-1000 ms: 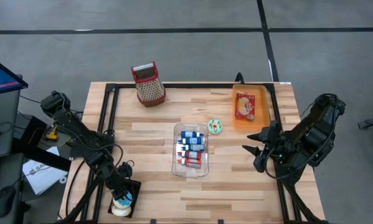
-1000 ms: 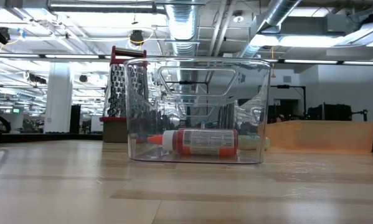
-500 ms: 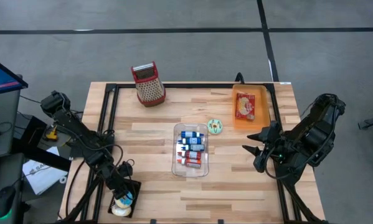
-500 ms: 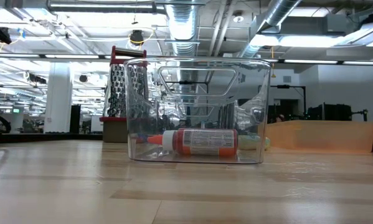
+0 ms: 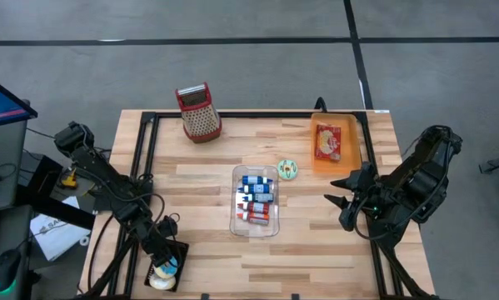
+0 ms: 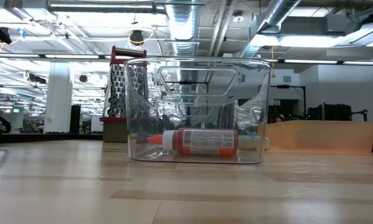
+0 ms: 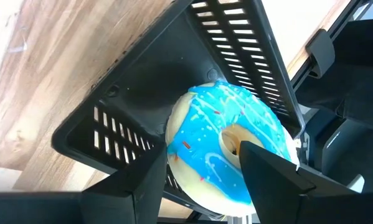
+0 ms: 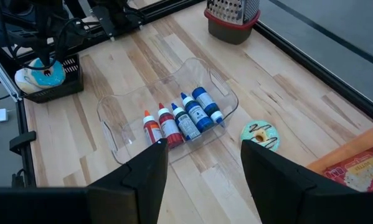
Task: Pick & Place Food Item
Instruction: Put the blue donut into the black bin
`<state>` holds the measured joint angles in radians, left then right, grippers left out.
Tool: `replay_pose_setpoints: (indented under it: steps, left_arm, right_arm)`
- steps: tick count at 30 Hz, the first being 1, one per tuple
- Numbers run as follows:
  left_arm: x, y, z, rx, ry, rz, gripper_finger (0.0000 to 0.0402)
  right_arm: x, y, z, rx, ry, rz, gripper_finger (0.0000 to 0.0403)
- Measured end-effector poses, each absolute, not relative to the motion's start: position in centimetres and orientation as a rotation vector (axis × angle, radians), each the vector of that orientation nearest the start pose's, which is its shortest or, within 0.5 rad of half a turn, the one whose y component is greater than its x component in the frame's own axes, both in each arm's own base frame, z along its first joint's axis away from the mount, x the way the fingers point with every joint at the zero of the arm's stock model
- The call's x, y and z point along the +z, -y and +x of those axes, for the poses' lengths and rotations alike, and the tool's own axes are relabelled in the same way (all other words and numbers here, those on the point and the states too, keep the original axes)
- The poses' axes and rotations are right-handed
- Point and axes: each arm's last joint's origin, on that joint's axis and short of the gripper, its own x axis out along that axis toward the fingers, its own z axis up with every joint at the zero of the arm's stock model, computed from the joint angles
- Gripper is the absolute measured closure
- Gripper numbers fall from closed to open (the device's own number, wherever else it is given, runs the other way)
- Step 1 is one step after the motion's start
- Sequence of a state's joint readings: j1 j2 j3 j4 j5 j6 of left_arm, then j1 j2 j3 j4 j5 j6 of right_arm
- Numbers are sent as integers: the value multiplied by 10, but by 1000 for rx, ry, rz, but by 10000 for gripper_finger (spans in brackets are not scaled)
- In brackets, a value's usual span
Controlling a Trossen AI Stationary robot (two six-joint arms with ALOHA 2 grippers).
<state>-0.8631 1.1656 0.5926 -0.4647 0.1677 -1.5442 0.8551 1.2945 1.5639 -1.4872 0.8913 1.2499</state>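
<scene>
A blue-glazed donut (image 7: 217, 143) lies in a black slotted basket (image 7: 111, 118) at the table's near left corner (image 5: 163, 268). My left gripper (image 7: 202, 180) points steeply down into the basket. It is open, with one finger beside the donut's rim and the other in front of its hole. A green-glazed donut (image 5: 288, 170) lies flat on the wood, right of a clear bin. My right gripper (image 5: 342, 200) hangs open above the table's right side, holding nothing. Neither gripper shows in the low view. My left gripper comes at the blue donut from above, slanting down into the basket. One finger (image 7: 267, 180) covers the part of the donut by the hole. I cannot tell whether either finger touches it. The donut rests in the basket.
A clear bin (image 5: 256, 200) with several small bottles stands mid-table. Far right is an orange tray (image 5: 328, 143) holding a red packet, and a red-rimmed grater (image 5: 199, 112) stands at the far edge. A black frame runs along the table's left and far sides.
</scene>
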Motion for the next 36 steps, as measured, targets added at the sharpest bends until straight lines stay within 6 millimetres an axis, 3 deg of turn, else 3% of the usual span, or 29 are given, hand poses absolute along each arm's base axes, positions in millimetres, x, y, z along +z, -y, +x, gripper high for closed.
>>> replay_pose_setpoints:
  steps: [22,27,36]
  left_arm:
    - [181,158,130,49,-1400,-926,203]
    - [186,163,134,-61,-1352,-918,203]
    - [190,166,137,-327,-1266,-679,206]
  right_arm:
    - [400,-134,147,-466,-595,253,207]
    - [400,-134,147,-466,-596,250,207]
    - [400,-134,146,-470,-597,252,207]
